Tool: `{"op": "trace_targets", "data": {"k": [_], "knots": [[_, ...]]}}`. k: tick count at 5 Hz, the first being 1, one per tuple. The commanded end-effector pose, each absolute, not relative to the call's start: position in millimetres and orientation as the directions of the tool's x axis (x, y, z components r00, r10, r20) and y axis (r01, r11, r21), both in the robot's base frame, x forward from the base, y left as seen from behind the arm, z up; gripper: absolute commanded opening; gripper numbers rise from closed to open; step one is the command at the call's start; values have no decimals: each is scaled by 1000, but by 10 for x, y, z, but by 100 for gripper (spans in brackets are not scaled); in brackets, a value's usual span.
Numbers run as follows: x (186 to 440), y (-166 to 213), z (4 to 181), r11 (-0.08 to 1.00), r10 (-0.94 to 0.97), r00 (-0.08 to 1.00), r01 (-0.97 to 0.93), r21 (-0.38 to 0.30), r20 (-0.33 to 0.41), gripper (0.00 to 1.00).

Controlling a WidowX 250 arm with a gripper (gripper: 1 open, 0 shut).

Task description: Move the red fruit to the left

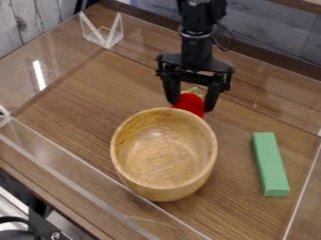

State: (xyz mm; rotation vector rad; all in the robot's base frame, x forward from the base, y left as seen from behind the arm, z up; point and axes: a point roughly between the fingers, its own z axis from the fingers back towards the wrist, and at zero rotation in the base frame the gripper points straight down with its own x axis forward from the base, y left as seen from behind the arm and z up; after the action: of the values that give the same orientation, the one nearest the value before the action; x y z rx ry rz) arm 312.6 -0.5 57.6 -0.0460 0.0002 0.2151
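Note:
The red fruit [190,103] is small, lying on the wooden table just behind the rim of the wooden bowl [163,153]. My black gripper [191,97] points straight down over it, open, with one finger on each side of the fruit. The left finger [168,89] and the right finger reach down to about the fruit's height. Whether the fingers touch the fruit I cannot tell. The fruit's top shows between the fingers.
A green rectangular block [268,163] lies on the table at the right. Clear acrylic walls [38,75] border the table, with a clear folded stand [100,30] at the back left. Bare wood lies left of the bowl and fruit.

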Motion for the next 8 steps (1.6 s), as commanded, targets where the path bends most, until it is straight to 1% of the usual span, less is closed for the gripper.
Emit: {"op": "trace_targets", "data": {"k": [1,2,4,6,7,8], "knots": [[3233,60,744,975,218,973,-214,-56,73,100],[3278,92,765,975,219,971,-214,-58,95,100],[3315,102,904,973,230,966,-224,-62,119,100],[3292,55,711,981,190,974,-185,-57,120,100],[3219,59,651,976,218,969,-212,-57,121,100],[3229,73,639,969,247,959,-242,-53,140,100]]}}
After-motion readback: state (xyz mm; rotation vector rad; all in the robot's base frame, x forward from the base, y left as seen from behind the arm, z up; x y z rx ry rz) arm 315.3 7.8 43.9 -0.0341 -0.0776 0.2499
